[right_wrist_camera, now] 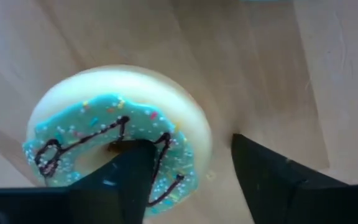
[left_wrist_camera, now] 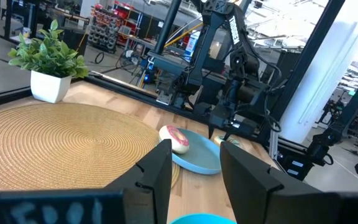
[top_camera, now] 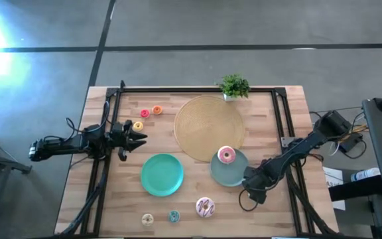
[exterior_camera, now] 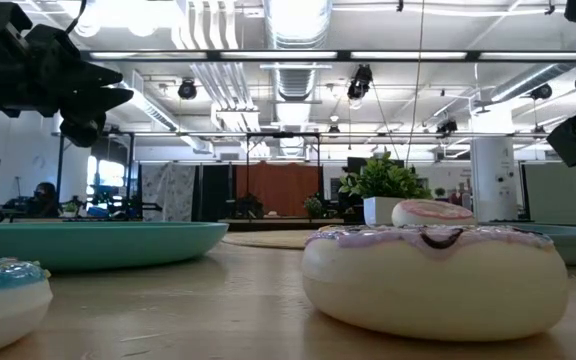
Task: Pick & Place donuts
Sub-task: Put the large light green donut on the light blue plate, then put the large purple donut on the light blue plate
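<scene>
The green-iced donut (right_wrist_camera: pixel 114 140) with dark squiggles lies flat on the wood under my right gripper (right_wrist_camera: pixel 188 180), which is open. It is hidden in the high view beneath that gripper (top_camera: pixel 251 183), beside the grey-blue plate (top_camera: pixel 234 174). The pink donut (top_camera: pixel 226 155) sits on that plate. The white-purple donut (top_camera: pixel 205 207), teal mini (top_camera: pixel 173 216) and cream mini (top_camera: pixel 148 218) lie near the front edge. Red (top_camera: pixel 144 113), orange (top_camera: pixel 156 110) and yellow (top_camera: pixel 138 125) minis lie far left. My left gripper (top_camera: pixel 136 138) hovers open and empty beside the yellow one. My right gripper comes at the green-iced donut from above. One finger (right_wrist_camera: pixel 120 180) stands over the hole and the other (right_wrist_camera: pixel 272 180) outside the ring, with bare wood between it and the rim (right_wrist_camera: pixel 202 140). Whether the inner finger touches the donut, I cannot tell.
A teal plate (top_camera: pixel 162 174) lies front centre. The large tan disc (top_camera: pixel 209 127) lies behind it, and a potted plant (top_camera: pixel 234 86) stands at the far edge. Black frame rails (top_camera: pixel 105 159) run along both sides of the table. Bare wood shows at the front right corner.
</scene>
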### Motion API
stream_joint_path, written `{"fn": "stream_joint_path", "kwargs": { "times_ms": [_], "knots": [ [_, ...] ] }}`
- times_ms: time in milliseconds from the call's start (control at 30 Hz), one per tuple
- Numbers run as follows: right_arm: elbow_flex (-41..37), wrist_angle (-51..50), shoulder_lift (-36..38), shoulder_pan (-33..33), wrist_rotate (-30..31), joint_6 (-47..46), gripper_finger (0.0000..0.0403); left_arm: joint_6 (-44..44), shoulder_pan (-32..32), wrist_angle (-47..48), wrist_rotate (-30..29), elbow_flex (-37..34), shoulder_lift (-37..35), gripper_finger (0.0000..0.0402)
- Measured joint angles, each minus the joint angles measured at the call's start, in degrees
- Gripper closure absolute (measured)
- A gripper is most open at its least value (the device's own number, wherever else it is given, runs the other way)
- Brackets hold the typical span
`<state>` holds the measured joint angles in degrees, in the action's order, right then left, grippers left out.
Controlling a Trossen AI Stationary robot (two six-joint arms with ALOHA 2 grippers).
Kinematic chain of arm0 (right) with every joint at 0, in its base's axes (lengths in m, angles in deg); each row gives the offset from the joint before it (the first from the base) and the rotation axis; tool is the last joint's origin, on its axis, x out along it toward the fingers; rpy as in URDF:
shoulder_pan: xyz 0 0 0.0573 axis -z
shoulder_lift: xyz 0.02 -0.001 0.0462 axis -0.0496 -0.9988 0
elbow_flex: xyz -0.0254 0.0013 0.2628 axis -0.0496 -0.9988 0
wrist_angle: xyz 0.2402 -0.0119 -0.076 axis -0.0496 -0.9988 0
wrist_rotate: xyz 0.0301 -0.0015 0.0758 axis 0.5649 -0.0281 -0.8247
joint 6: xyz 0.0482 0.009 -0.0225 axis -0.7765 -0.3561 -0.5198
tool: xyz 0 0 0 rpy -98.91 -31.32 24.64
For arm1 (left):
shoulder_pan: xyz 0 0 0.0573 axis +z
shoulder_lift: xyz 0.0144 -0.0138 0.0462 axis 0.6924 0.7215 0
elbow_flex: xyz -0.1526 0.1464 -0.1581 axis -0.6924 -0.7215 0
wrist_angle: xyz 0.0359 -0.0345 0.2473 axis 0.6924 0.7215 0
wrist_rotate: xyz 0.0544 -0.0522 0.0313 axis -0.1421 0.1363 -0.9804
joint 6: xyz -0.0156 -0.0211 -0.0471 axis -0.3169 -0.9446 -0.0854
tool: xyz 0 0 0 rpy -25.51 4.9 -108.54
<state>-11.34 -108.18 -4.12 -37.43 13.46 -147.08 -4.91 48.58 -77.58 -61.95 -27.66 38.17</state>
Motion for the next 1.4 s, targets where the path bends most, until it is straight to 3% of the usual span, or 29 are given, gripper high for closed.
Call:
{"fn": "stream_joint_path", "kwargs": {
  "times_ms": [267,533,633,700,833,1233,1400],
  "knots": [
    [-0.39,0.98,5.25,0.12,0.84,-1.42,0.0376,0.02,-0.02,0.0,0.0,0.0,0.0,0.0291],
    [-0.35,1.13,17.76,7.47,12.68,-8.52,0.0381,0.02,0.0,0.02,0.0,-0.02,0.0,0.0291],
    [-0.35,1.26,19.31,12.57,12.86,-8.07,0.0381,0.0,-0.02,0.02,0.0,0.0,0.0,0.0291],
    [-0.66,1.31,18.82,15.7,9.64,-6.48,0.038,0.0,-0.01,0.02,0.0,-0.01,0.0,0.0291],
    [-1.18,1.3,16.1,19.72,3.73,-3.26,0.0365,0.0,0.0,0.02,0.0,-0.01,0.0,0.0291],
    [-1.16,3.19,12.31,20.61,5.08,0.13,0.022,0.01,0.0,0.0,0.01,-0.01,0.0,0.0291],
    [-0.63,1.68,12.37,20.61,5.04,2.6,0.0181,0.01,-0.01,-0.01,0.0,0.0,0.0,0.0291]
  ]
}}
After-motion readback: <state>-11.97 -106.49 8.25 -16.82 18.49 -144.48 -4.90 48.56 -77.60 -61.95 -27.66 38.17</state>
